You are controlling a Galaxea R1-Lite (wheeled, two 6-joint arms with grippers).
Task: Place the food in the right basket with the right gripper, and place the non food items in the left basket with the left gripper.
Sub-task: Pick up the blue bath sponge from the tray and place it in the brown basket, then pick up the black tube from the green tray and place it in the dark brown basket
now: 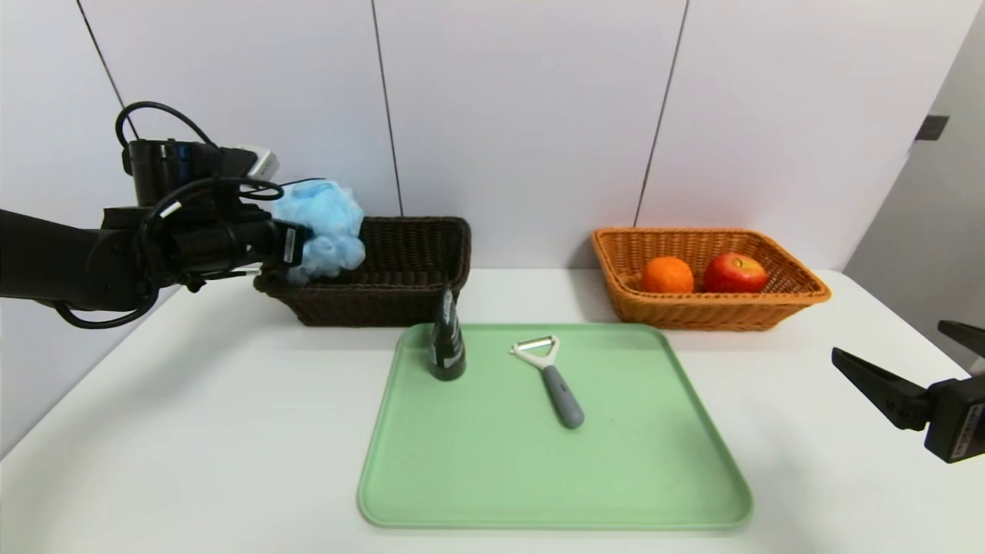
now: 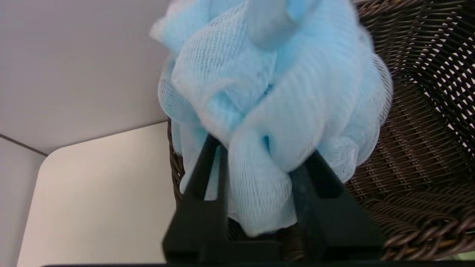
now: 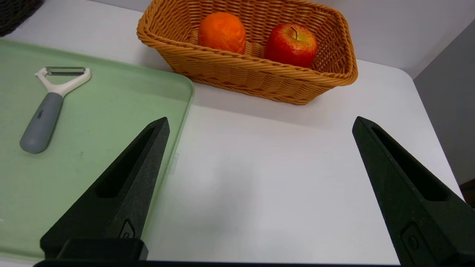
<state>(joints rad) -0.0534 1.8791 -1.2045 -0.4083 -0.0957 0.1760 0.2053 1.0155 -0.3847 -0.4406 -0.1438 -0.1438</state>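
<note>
The left gripper (image 1: 304, 246) is opening on the blue pouf (image 1: 327, 228), releasing it over the left end of the dark basket (image 1: 400, 296); in the left wrist view both fingers (image 2: 202, 178) press into the mesh of the pouf (image 2: 274, 111), with the dark basket's (image 2: 419, 148) woven inside showing below and beside it. That basket stands at the back of the white table (image 1: 192, 431), just behind the green tray's (image 1: 477, 477) far left corner. On the tray, the black tube (image 1: 447, 338) stands upright near that corner, close in front of the basket, and the peeler (image 1: 550, 378) lies flat to its right, apart from it, head toward the wall. The orange basket (image 1: 769, 312) sits at the back right, holding the orange (image 1: 667, 275) and the apple (image 1: 735, 272) side by side. The right gripper (image 1: 916, 362) hangs at the table's right edge, spread wide and holding nothing; its view shows bare table (image 3: 267, 178) between the fingers (image 3: 126, 185), with the tray edge (image 3: 185, 111), peeler (image 3: 48, 107) and orange basket (image 3: 259, 74) ahead.
</note>
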